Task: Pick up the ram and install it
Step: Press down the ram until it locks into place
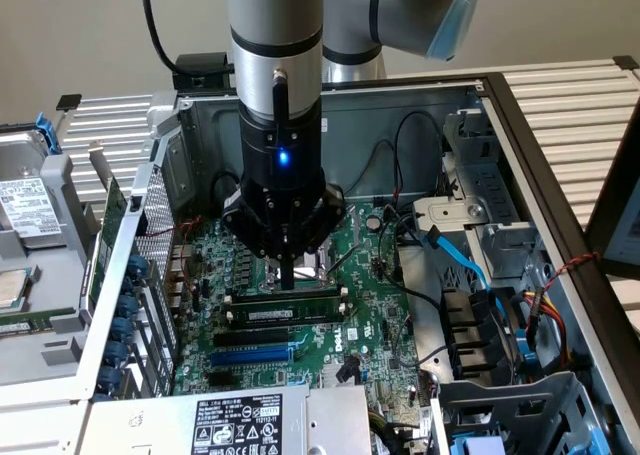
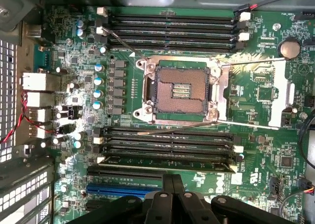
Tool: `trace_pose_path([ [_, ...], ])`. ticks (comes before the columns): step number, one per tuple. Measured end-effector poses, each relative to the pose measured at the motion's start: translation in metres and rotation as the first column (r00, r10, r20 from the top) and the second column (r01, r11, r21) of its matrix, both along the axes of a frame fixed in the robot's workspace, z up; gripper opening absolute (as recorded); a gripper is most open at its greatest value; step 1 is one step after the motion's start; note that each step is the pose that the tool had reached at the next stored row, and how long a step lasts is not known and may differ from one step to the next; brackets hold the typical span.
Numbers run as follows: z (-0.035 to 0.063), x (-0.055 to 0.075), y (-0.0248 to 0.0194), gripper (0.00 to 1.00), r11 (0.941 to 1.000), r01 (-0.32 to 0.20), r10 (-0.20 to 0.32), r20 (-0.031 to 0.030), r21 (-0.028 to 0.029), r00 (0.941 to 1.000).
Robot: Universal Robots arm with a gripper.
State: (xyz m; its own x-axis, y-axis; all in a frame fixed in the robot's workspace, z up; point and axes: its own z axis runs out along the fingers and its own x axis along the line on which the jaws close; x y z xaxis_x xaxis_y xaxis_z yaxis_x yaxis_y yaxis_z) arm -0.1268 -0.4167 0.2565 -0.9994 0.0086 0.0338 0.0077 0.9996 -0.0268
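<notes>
Under the pincer (image 1: 287, 275) spreads the open computer case (image 1: 520, 125), its green motherboard (image 1: 375, 305) filling the floor. Directly below the fingertips lies the bank of black memory slots (image 1: 285, 320); the ram (image 1: 285, 298) sits lengthwise in the slot nearest the fingers, its green edge and dark chips showing along the top. The fingers come down together as one narrow dark tip hovering clear above the memory slots, not touching the stick. Beyond the pincer's far side lies the bare processor socket (image 2: 179, 89). Just past the memory slots, on the near side, runs the blue expansion slot (image 1: 252, 355).
</notes>
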Motion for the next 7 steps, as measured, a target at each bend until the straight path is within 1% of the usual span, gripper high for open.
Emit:
trace_pose_path([
  [2, 0.0, 0.0, 0.0, 0.1, 1.0, 0.005, -0.005, 0.0019, -0.0008, 1.0],
  [7, 0.0001, -0.0001, 0.0, 0.1, 1.0, 0.006, -0.006, 0.0019, -0.001, 1.0],
])
